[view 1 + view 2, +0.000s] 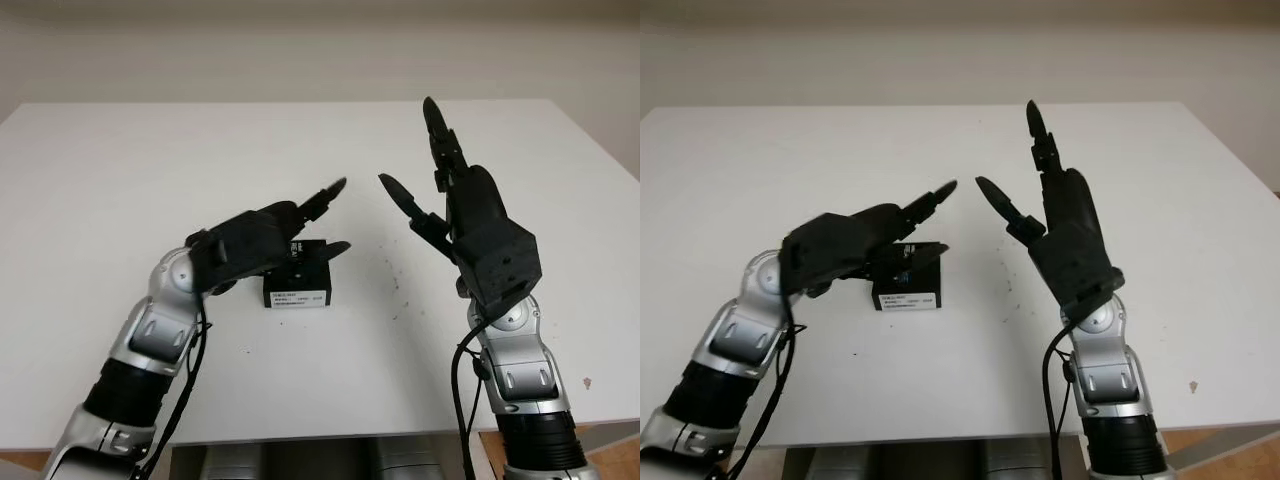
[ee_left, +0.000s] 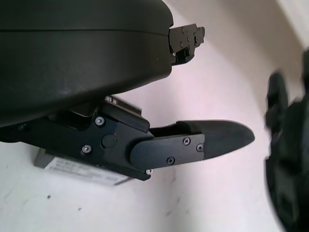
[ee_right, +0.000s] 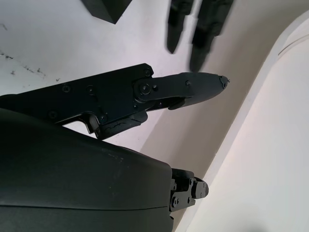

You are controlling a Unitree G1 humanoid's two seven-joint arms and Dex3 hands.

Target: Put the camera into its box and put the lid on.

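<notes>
So we're looking down at a white bench [image 1: 120, 180] with both hands up over the middle of it. The left hand [image 1: 262, 238] hovers just above a small black box [image 1: 298, 287] that sits on the bench near the centre, a white label on its near side. The left hand's fingers [image 1: 322, 197] are stretched out to the right and wide apart, one above the other, holding nothing. We can't tell whether the lower finger actually touches the box or just hangs over it; in the left wrist view that finger [image 2: 203, 140] sticks out past the box's right-hand edge [image 2: 77, 169].

The right hand [image 1: 470, 220] is raised to the right of the box, well off the bench, fingers [image 1: 436, 130] wide open and pointing up and to the left, empty too. Its fingertips sit near the left hand's, not touching.
</notes>
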